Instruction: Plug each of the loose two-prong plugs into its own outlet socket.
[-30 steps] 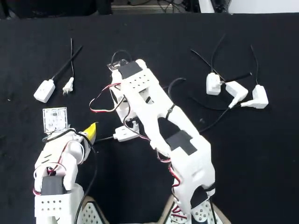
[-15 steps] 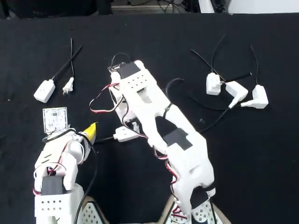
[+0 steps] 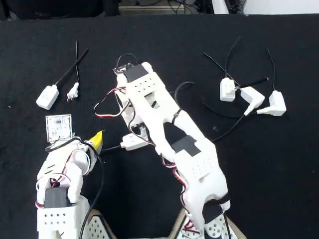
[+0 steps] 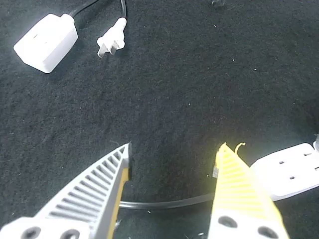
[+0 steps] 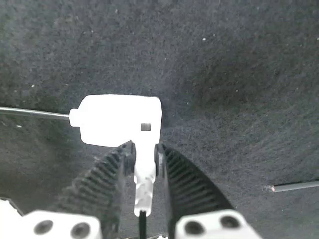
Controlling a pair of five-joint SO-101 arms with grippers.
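Note:
My right gripper (image 5: 144,147) is shut on the narrow stem of a white two-prong plug (image 5: 119,120), whose front end sticks out past the fingertips over a white outlet socket. In the high view the right arm (image 3: 149,99) stretches to the table's middle left, and its wrist covers the fingers. This white outlet socket (image 3: 133,142) lies just beside that arm, slots up, also seen as the socket (image 4: 289,169) next to my left gripper (image 4: 174,149). The left gripper is open and holds nothing. Another socket (image 3: 47,96) and a loose plug (image 3: 73,91) lie at the far left.
Three more white plug and socket pieces (image 3: 251,97) with thin black cords lie at the far right. A small white square board (image 3: 59,127) sits by the left arm. A black cord (image 4: 164,203) runs under the left gripper.
The right arm has shifted slightly to the left with the plug still in its gripper. The left arm has not moved.

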